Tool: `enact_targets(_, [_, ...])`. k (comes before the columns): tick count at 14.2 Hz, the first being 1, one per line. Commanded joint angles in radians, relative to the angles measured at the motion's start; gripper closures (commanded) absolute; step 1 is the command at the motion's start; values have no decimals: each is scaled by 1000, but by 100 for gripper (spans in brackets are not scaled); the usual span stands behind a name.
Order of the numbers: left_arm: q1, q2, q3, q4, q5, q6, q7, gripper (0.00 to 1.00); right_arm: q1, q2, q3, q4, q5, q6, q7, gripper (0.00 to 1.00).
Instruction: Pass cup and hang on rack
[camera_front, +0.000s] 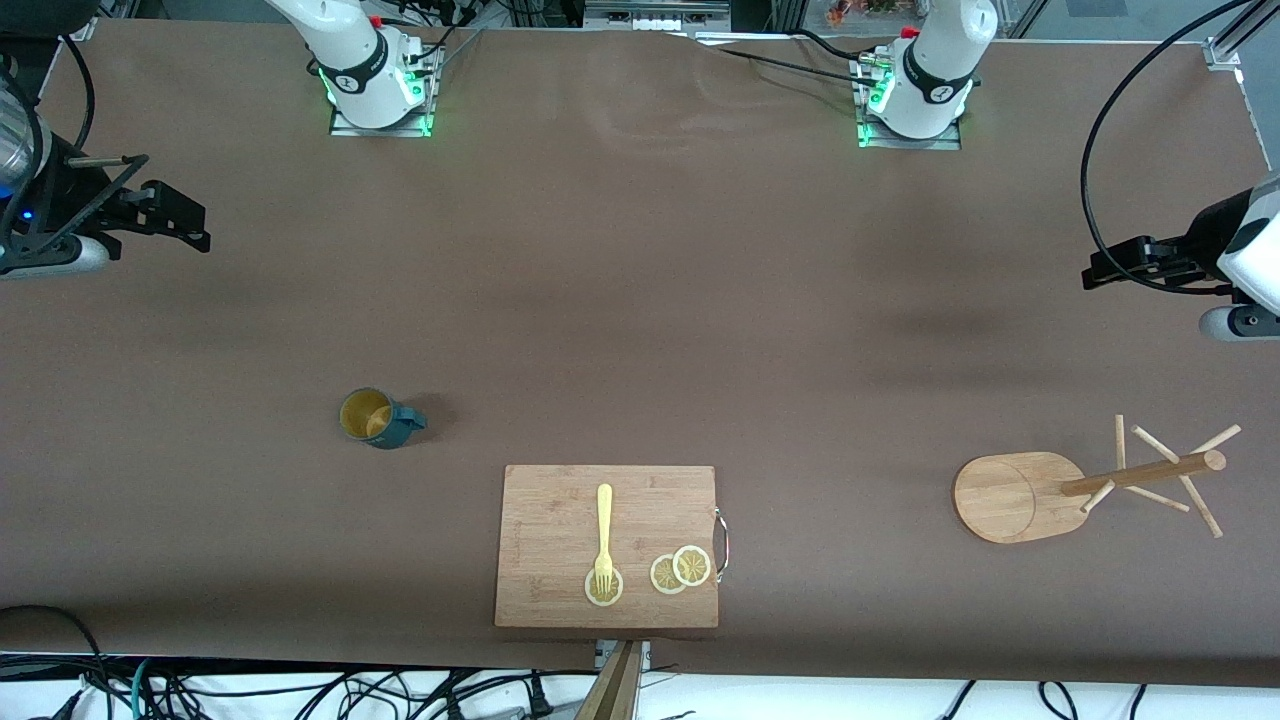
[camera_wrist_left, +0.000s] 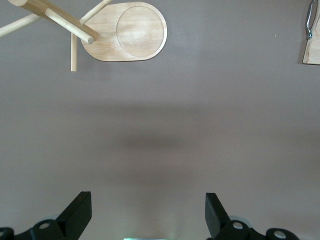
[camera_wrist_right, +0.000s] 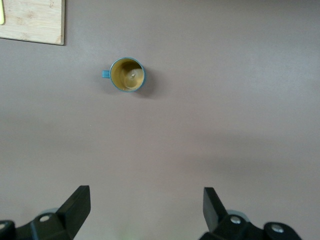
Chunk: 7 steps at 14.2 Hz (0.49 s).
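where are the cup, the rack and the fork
cup (camera_front: 366, 414), front view, on its yellow interior
rack (camera_front: 1010, 497), front view, on its flat oval base
fork (camera_front: 604, 525), front view, on the middle of its handle, lying on the board

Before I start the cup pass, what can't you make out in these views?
- Front view: light bamboo mug rack pegs overlap; their count is unclear.
- Left wrist view: rack pole top cut off by the picture edge.
- Right wrist view: dark teal mug seen from above; only a stub of handle shows.
- Front view: both arms run off the side edges.
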Motion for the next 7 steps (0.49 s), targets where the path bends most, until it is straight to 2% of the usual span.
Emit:
enact_targets(1, [2,19,-2,37,7,-7,23,0,-2,7,5,12,-3,21,13,0])
enact_targets(7, [2,19,-3,38,4,-7,18,0,1,7,6,21,-4,23,15,0])
